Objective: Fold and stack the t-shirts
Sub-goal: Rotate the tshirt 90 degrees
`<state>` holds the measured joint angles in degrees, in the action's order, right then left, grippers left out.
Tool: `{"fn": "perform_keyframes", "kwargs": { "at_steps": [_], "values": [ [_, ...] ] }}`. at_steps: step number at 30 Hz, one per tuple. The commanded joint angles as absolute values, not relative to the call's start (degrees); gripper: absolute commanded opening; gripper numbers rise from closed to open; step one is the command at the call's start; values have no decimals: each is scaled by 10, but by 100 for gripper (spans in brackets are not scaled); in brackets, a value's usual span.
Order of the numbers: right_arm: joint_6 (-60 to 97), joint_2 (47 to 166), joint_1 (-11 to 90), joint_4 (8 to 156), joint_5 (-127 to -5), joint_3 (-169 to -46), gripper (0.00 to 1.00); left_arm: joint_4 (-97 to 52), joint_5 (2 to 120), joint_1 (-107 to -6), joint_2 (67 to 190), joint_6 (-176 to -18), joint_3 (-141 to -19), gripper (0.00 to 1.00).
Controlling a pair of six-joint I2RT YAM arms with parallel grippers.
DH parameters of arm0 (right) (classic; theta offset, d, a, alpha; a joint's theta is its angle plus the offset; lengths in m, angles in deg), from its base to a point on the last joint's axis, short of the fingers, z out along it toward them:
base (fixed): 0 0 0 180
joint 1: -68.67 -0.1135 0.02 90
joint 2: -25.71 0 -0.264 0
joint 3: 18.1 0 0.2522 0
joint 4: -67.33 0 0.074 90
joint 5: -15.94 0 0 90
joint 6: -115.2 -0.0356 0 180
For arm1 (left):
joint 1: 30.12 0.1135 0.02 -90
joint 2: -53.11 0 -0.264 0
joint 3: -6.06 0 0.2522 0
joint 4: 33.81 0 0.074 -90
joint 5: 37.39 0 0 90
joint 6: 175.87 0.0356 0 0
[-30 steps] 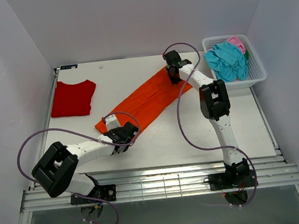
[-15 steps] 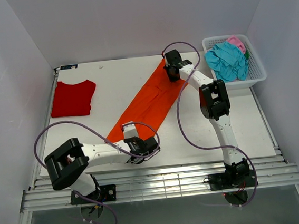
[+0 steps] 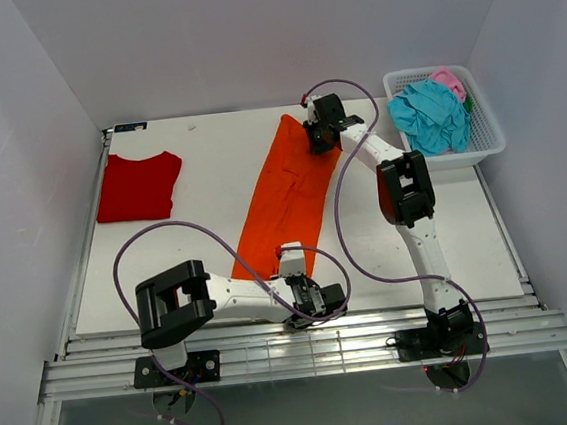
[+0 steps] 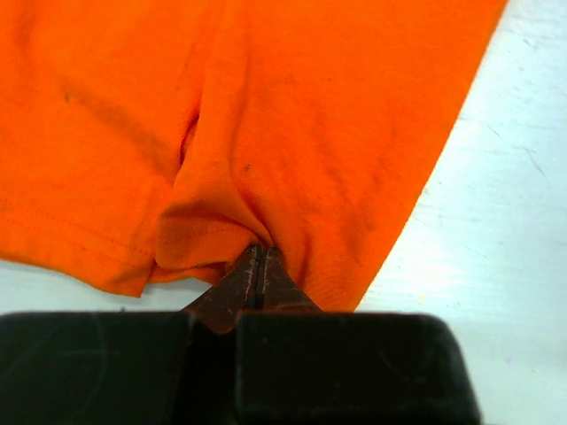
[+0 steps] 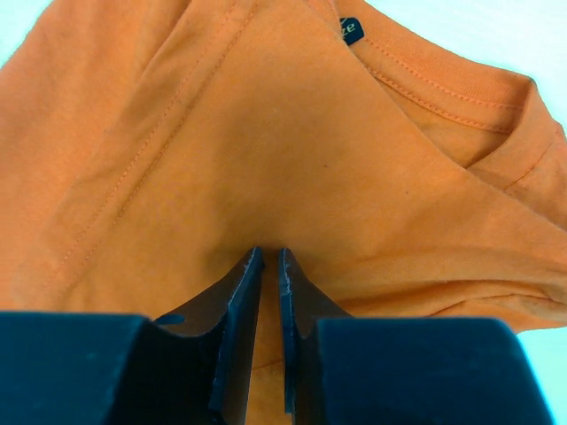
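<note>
The bright orange t-shirt (image 3: 286,187) lies folded into a long strip, stretched from the back middle of the table towards the near edge. My left gripper (image 3: 298,276) is shut on its near hem, where the cloth bunches at the fingertips in the left wrist view (image 4: 260,252). My right gripper (image 3: 315,147) rests slightly open on its far end near the collar; the collar label (image 5: 352,31) shows in the right wrist view. The deep red t-shirt (image 3: 138,186) lies folded at the far left, apart from both grippers.
A white lattice basket (image 3: 488,143) stands at the back right, holding a crumpled teal shirt (image 3: 430,116) and a pink one (image 3: 449,81). The left arm's cable loops over the near part of the white table (image 3: 446,227). Walls close in on three sides.
My left gripper has dragged the orange shirt's near end to the right and towards the near edge. The strip has swung from diagonal to nearly straight. My right gripper shifted slightly left.
</note>
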<state>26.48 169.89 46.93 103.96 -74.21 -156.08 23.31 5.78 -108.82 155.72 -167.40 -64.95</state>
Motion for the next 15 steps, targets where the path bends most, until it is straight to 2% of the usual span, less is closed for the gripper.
{"fn": "perform_keyframes", "kwargs": {
  "at_steps": [1,10,15],
  "values": [
    [234,1718,466,1019,-646,-1579,20,203,222,-1113,1592,-1699,-645,0],
    [169,1735,466,936,-501,-1573,20,182,204,-1133,1617,-1653,-709,0],
    [161,1753,466,927,-480,-1593,20,134,204,-1133,1624,-1608,-732,0]
  ]
}}
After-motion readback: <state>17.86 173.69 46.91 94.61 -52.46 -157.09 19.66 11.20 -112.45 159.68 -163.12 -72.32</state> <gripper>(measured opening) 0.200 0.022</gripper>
